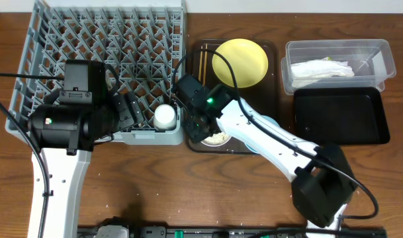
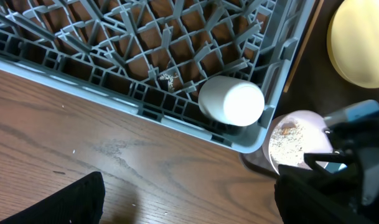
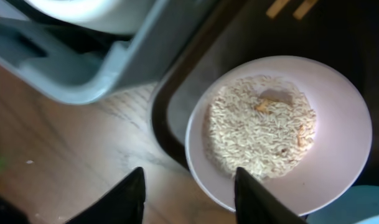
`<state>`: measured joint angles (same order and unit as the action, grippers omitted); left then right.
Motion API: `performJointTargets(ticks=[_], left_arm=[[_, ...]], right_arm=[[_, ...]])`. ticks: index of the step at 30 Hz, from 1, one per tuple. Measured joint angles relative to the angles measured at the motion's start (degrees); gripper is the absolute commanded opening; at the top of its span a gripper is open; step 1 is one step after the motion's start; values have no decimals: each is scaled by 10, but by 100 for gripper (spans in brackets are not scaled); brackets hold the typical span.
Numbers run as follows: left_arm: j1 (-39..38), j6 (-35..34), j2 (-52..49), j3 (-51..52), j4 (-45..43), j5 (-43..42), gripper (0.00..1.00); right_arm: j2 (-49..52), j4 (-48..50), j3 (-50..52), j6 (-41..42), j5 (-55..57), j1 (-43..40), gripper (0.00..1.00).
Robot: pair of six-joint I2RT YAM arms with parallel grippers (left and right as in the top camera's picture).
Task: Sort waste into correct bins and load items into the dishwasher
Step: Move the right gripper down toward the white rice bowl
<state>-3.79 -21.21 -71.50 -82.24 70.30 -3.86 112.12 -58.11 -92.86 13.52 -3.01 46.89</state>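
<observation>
The white bowl (image 1: 218, 138) (image 3: 338, 149) with loose rice (image 3: 261, 127) sits at the front left of the brown tray (image 1: 270, 73). My right gripper (image 1: 200, 125) (image 3: 189, 199) is open, its fingers either side of the bowl's near rim. The small white cup (image 1: 165, 117) (image 2: 231, 101) lies in the grey dish rack's (image 1: 69, 39) front corner. My left gripper (image 1: 130, 109) (image 2: 189, 205) is open and empty over the front of the rack. The yellow plate (image 1: 239, 63) and chopsticks (image 1: 201, 63) lie on the tray. The napkin (image 1: 320, 68) is in the clear tub (image 1: 380, 53). The wrapper is out of view.
The black tray (image 1: 340, 118) lies in front of the tub at right. The light blue bowl (image 1: 270, 124) (image 3: 357, 208) is mostly hidden under my right arm. The rack's corner (image 3: 83, 68) and the tray's rim (image 3: 167, 124) stand close to my right fingers.
</observation>
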Motion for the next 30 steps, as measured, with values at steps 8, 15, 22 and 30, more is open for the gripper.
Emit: performJointTargets(ticks=[8,15,22,30], left_arm=[[0,0,-7,0,0,0,89],[0,0,-17,0,0,0,89],[0,0,-21,0,0,0,89],[0,0,-35,0,0,0,89]], right_arm=[[28,-1,6,-57,5,1,38],[28,42,43,-82,24,15,34],[28,55,64,-94,33,17,26],[28,58,64,-134,24,18,37]])
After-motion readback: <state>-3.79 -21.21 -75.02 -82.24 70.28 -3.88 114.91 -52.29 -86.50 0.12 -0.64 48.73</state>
